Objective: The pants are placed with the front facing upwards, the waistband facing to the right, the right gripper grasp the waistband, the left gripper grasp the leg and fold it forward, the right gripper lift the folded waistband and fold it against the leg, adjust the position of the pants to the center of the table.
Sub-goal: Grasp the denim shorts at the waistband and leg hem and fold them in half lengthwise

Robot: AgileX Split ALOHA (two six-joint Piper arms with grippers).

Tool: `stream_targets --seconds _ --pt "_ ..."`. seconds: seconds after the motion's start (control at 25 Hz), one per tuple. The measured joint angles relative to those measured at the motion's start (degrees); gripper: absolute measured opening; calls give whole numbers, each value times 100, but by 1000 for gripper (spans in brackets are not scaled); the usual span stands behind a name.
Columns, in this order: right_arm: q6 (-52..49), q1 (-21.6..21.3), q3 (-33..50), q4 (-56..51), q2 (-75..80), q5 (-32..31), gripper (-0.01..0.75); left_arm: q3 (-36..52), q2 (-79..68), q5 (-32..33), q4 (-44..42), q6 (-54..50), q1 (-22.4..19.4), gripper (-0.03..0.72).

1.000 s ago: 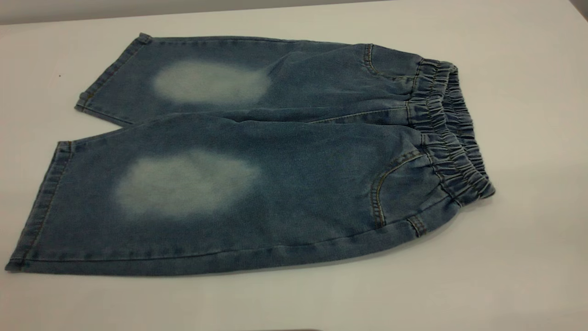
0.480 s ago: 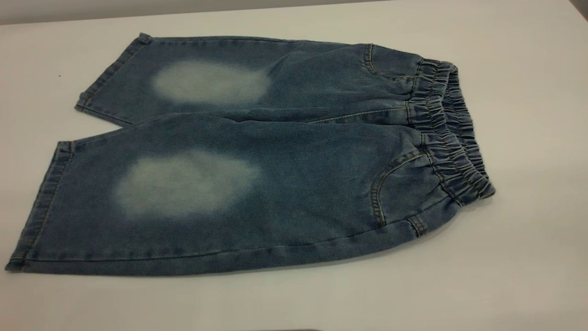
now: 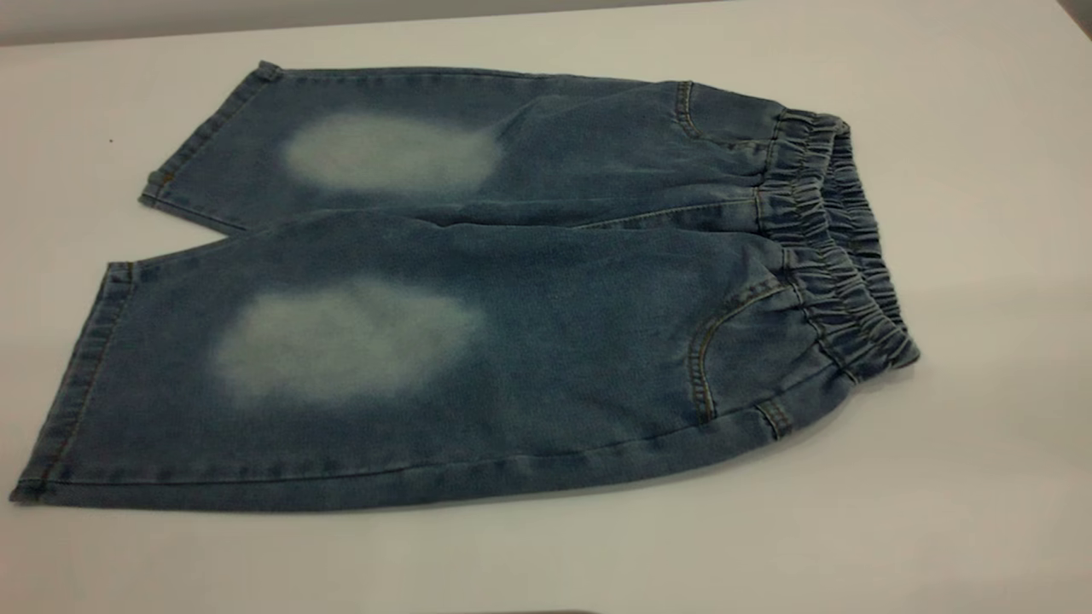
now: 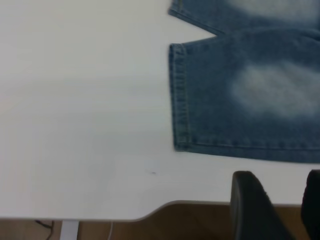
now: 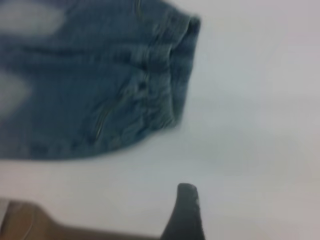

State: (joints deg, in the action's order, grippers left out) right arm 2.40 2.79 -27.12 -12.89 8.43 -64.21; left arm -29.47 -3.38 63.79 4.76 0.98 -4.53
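The blue denim pants [image 3: 478,307] lie flat on the white table [image 3: 981,477], front up, with a pale oval patch on each leg. The gathered waistband [image 3: 832,247] points right and the leg hems point left. Neither gripper shows in the exterior view. In the left wrist view my left gripper [image 4: 282,177] hangs open over the table's near edge, apart from the near leg's hem [image 4: 179,95]. In the right wrist view one black finger [image 5: 186,207] of my right gripper shows over bare table, well apart from the waistband [image 5: 175,75], with nothing beside it.
The table's front edge [image 4: 150,212] runs close under the left gripper, with brown floor beyond it. Bare table surrounds the pants [image 5: 90,85] on every side, widest to the right of the waistband.
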Motion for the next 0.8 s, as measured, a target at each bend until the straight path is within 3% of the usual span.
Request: stream_targets --seconds 0.24,0.56,0.8 --pt "415 0 -6 -736 1730 577 547 -422 -1558 -561 821 1134 0 295" --pt "1308 0 -13 -2210 4116 1836 547 -449 -3748 -1731 1225 2097 0 534" --pt "1560 0 -18 -2923 5860 2969 547 -478 -5338 -2468 1267 2110 5 563"
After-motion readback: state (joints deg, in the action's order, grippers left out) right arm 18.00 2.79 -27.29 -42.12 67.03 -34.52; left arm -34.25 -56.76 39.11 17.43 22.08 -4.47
